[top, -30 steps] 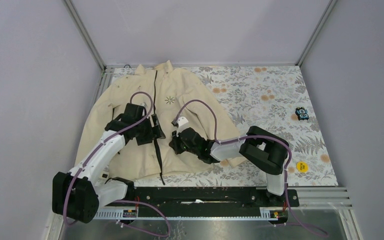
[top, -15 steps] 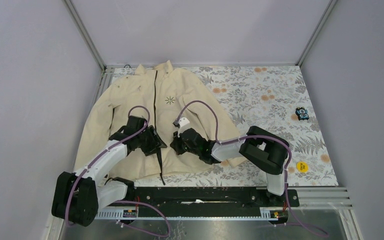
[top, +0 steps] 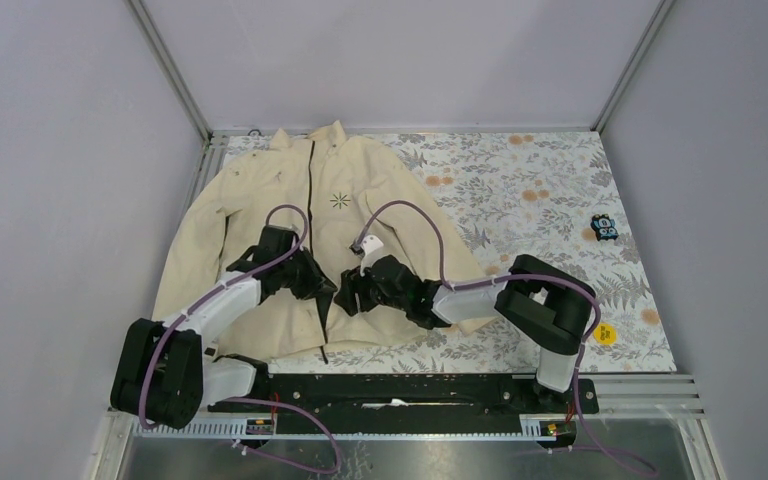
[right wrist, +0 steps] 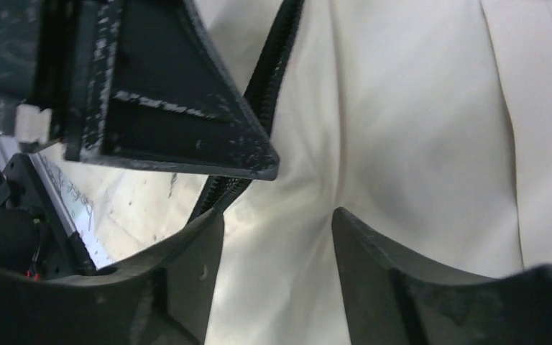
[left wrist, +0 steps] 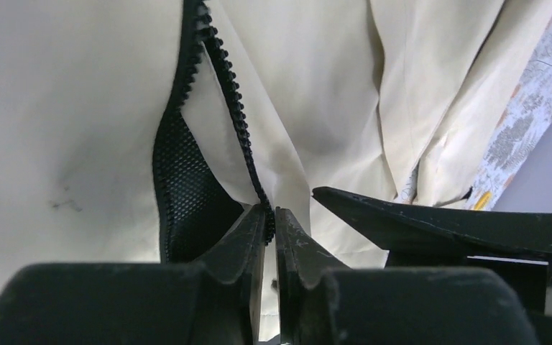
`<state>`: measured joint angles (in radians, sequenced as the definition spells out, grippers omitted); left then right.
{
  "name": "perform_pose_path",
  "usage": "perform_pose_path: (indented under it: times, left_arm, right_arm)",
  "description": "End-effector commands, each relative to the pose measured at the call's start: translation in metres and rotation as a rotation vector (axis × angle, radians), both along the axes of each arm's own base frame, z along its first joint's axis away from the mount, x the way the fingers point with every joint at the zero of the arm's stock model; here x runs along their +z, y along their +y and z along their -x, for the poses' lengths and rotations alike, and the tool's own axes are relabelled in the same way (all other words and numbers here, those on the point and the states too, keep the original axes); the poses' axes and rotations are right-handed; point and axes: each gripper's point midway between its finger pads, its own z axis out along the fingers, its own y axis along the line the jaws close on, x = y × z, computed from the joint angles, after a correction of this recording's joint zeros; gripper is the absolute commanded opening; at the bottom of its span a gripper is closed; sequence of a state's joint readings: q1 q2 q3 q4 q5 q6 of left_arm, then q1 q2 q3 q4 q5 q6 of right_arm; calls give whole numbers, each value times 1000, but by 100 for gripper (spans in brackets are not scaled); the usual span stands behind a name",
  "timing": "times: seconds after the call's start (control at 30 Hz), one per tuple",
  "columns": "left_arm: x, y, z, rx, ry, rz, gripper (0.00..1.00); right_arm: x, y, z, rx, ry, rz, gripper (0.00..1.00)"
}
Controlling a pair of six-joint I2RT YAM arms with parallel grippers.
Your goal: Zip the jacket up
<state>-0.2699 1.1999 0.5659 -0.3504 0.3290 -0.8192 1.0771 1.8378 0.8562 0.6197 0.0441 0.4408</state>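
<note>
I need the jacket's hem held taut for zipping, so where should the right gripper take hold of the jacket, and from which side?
Probably the front panel's edge beside the zipper, low near the hem, coming down from above. The jacket lies flat, so only a top pinch works; the left gripper pinches the zipper teeth alongside.

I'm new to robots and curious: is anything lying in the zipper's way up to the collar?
Nothing visible. Above the left pincer, pinching the zipper, the track to the collar lies bare; the open right pincer sits beside it.
</note>
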Motion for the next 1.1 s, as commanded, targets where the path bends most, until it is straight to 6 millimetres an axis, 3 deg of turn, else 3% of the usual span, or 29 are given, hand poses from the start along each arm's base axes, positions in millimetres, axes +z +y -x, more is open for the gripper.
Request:
perform_pose_path:
  times: [0.0,0.23,0.43,0.93,1.07]
  left_arm:
    - [32,-26,-20,-67,-99,138,11]
    - [51,-29,-28,-74,-139,154,9]
    - [53,-31,-31,-80,-139,161,9]
    - [73,-44,-33,-114,-162,250,6]
    - [73,-42,-34,-111,-167,230,6]
  right_arm:
    - [31,10,13,92,-12,-108,71]
    - [28,10,14,86,0,-139,90]
    - [22,5,5,3,12,-131,94]
    - [18,3,-16,-129,7,-150,84]
    - [19,3,-14,-121,9,-161,72]
